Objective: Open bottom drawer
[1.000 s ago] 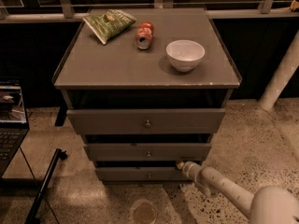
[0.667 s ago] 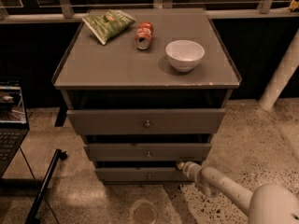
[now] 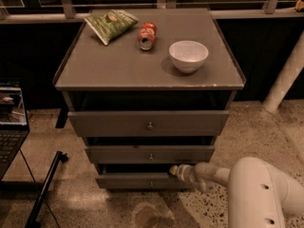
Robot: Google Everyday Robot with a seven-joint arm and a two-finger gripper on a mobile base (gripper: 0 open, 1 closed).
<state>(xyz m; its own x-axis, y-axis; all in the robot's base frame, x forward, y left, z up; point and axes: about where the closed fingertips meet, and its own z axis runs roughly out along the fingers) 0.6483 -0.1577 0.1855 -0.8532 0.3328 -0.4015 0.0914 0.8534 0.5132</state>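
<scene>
The bottom drawer (image 3: 128, 181) is the lowest, narrowest grey front of the cabinet, with a tiny knob (image 3: 151, 184) at its centre. It stands slightly out from the cabinet, with a dark gap above it. My gripper (image 3: 174, 171) is at the end of the white arm (image 3: 213, 174) that reaches in from the lower right. Its tip sits at the drawer's top edge, right of the knob.
The middle drawer (image 3: 150, 154) and the widest top drawer (image 3: 149, 123) are above. On the cabinet top lie a green chip bag (image 3: 110, 24), a red can (image 3: 147, 35) and a white bowl (image 3: 188, 56). A laptop (image 3: 9, 127) is at left and a white post (image 3: 285, 80) at right.
</scene>
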